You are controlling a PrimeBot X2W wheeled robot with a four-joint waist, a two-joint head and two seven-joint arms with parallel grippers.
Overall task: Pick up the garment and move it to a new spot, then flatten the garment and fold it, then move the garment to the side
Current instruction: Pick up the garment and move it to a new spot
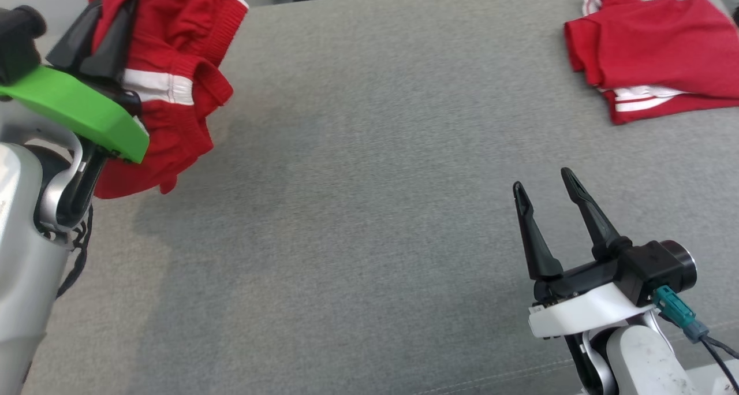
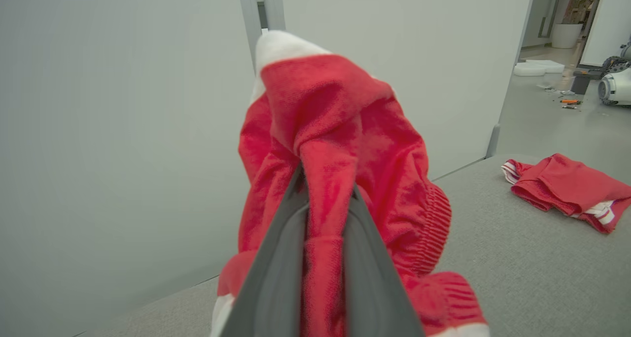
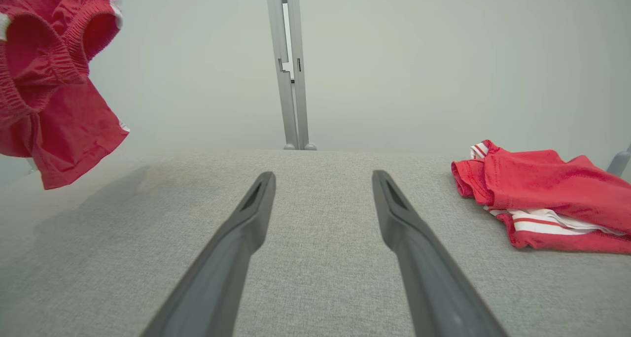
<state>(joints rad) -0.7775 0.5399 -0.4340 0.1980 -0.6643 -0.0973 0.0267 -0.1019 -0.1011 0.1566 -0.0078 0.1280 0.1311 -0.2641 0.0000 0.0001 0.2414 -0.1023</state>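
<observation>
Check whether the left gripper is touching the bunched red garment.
Touching. The left wrist view shows the left gripper closed on a fold of the red garment, fabric pinched between its fingers.

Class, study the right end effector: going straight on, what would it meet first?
Probably nothing nearby: the right end effector points across bare grey surface toward the wall post. The folded red garment lies off to its right. Depth is unclear; it might graze the surface.
</observation>
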